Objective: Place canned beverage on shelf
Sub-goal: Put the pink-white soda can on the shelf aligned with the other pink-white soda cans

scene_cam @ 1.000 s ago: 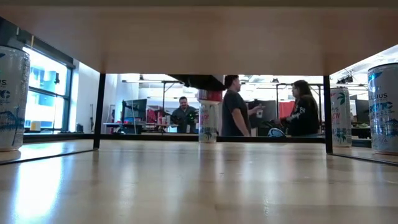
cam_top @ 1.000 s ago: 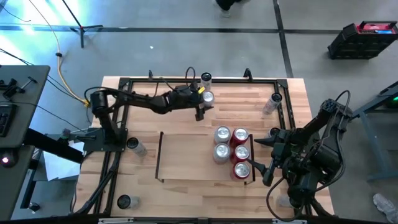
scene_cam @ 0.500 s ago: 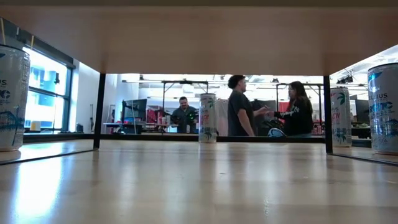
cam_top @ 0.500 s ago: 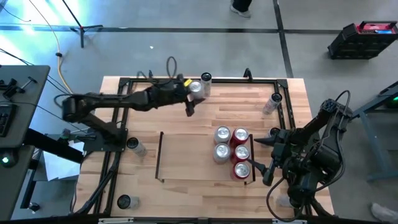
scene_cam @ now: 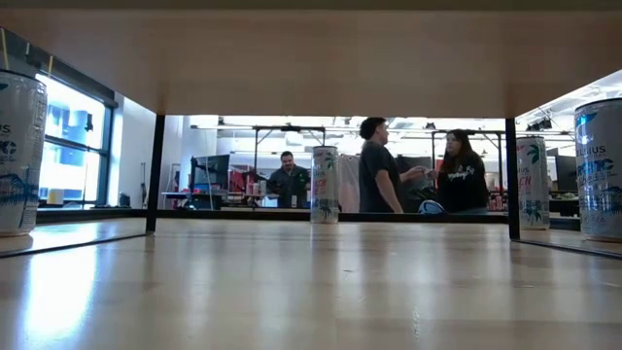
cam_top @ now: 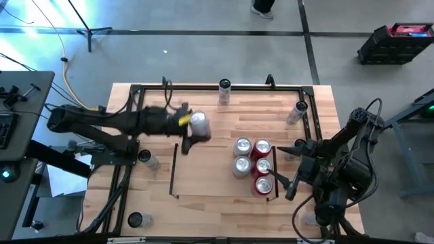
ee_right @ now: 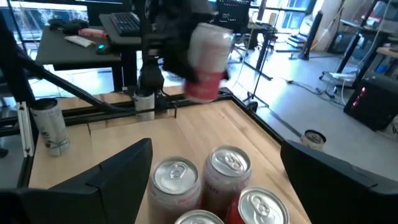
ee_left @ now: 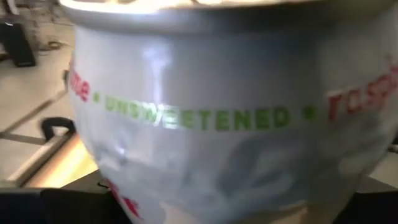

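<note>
My left gripper [cam_top: 192, 129] is shut on a white can with red print [cam_top: 201, 124], held in the air just beyond the far left corner of the shelf [cam_top: 210, 173], a light-wood bay edged by thin black rails. The can fills the left wrist view [ee_left: 230, 118] and shows in the right wrist view [ee_right: 208, 53]. Several cans [cam_top: 252, 163] stand on their bases at the shelf's right end. My right gripper [cam_top: 288, 169] waits open at the table's right side, beside those cans. My left gripper pinches the can's side wall [ee_left: 186, 155] between its two fingers, about mid-height. The fingers come level from the table's left side, one finger on each side of the can. The can is lifted clear of the table, a little tilted, its red lower end [ee_right: 202, 90] down.
Loose cans stand at the far edge [cam_top: 224, 88], far right [cam_top: 297, 112], left [cam_top: 146, 158] and near left [cam_top: 135, 220]. A black frame [cam_top: 203, 88] edges the tabletop. The shelf's left and middle parts are bare wood. People stand in the room behind [scene_cam: 389, 175].
My left gripper has lifted the white can off the table near the far edge and carried it toward the table's left and near edges, to the shelf's far left corner. The can by the far rail stays in place.
</note>
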Tool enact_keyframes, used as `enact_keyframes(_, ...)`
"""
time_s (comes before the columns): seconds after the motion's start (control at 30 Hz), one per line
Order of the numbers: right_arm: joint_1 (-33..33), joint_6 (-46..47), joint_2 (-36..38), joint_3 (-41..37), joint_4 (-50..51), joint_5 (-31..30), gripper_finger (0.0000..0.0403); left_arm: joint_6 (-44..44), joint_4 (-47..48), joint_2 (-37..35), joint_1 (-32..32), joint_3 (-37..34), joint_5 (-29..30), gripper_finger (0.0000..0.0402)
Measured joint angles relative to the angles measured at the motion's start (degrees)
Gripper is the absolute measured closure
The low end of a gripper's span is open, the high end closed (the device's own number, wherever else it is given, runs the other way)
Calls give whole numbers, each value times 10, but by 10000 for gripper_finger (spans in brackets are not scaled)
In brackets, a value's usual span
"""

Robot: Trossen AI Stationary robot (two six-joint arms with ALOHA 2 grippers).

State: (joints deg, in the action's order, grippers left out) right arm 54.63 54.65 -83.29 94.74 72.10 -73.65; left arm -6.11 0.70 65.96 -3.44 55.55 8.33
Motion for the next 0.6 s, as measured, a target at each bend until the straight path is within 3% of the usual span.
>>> enact_keyframes(0.3, -3, -133, -17, 0, -114, 20, 61, -68, 16, 37, -184, 0, 173, 117)
enact_keyframes(0.6, -3, -283, -49, 0, -261, 87, 61, -103, -24, 137, -267, 0, 304, 117)
